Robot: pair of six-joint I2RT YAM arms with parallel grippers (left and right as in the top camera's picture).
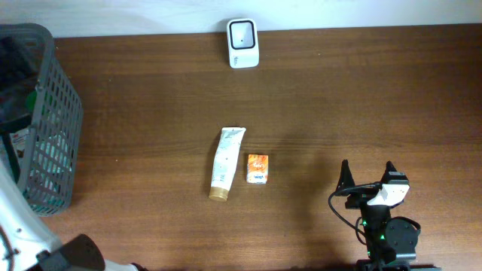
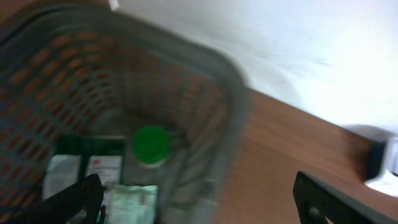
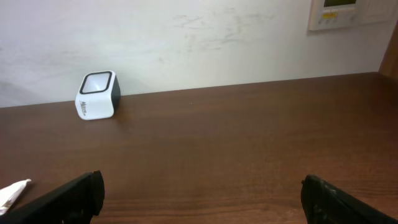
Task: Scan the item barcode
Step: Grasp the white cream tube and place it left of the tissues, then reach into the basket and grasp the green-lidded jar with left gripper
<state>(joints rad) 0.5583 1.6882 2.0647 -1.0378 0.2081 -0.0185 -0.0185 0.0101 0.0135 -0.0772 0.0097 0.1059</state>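
Left pincer (image 2: 198,180) hangs wide open, empty, above the grey basket (image 2: 231,87) at left, likely the drop bin for scanned goods; right pincer (image 1: 368,172) open, near right; tube (image 1: 227,162) and orange box (image 1: 257,168) lie side by side mid-surface, seemingly awaiting the scanner (image 1: 242,43) at far edge.

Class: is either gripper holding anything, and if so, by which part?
Nothing is held. The left gripper is open near the basket; the right gripper is open above the table, away from the tube and box.
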